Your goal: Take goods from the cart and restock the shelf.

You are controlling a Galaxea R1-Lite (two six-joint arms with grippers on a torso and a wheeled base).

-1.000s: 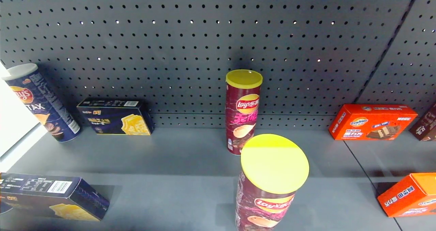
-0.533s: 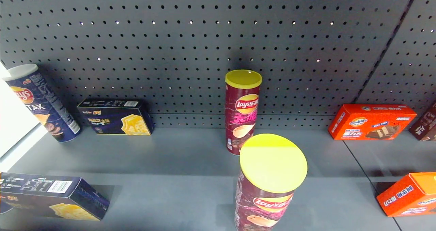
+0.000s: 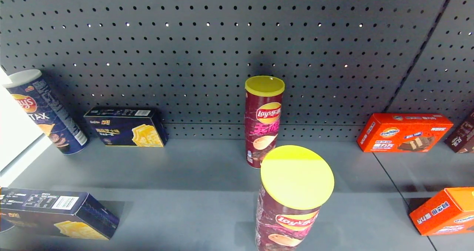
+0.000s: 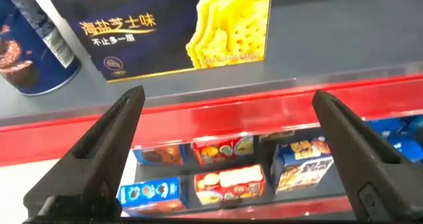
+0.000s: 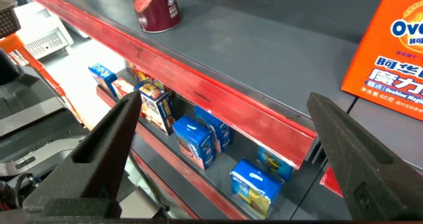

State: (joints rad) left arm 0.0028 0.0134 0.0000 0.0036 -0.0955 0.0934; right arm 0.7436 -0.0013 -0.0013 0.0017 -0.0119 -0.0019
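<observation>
Shelf: grey deck (image 3: pixel 192 169) with a pegboard back (image 3: pixel 222 40), and goods are spread out along it.
Front chips can: maroon with a yellow lid (image 3: pixel 292 206), upright near the shelf's front edge, about mid-shelf.
Back chips can: the same kind (image 3: pixel 263 121), upright against the pegboard, right behind the front one and apart from it.
Left side: a navy chips can (image 3: pixel 44 110) at the back, a navy cracker box (image 3: pixel 126 127) just beside it, and a second navy cracker box (image 3: pixel 55 214) at the front.
Right side: one orange box (image 3: pixel 403 132) at the back, another orange box (image 3: pixel 444 210) at the front, and a brown box (image 3: pixel 463 136) at the far edge.
Left gripper: (image 4: pixel 228 158) fingers spread wide with nothing between them — it faces the red front strip (image 4: pixel 231 115), with the front cracker box just beyond.
Right gripper: (image 5: pixel 225 158) also spread wide and empty — it hangs before the red strip, between the maroon can's base and the orange box.
Lower shelf: blue and red packs (image 5: pixel 198 141) sit under the strip.
</observation>
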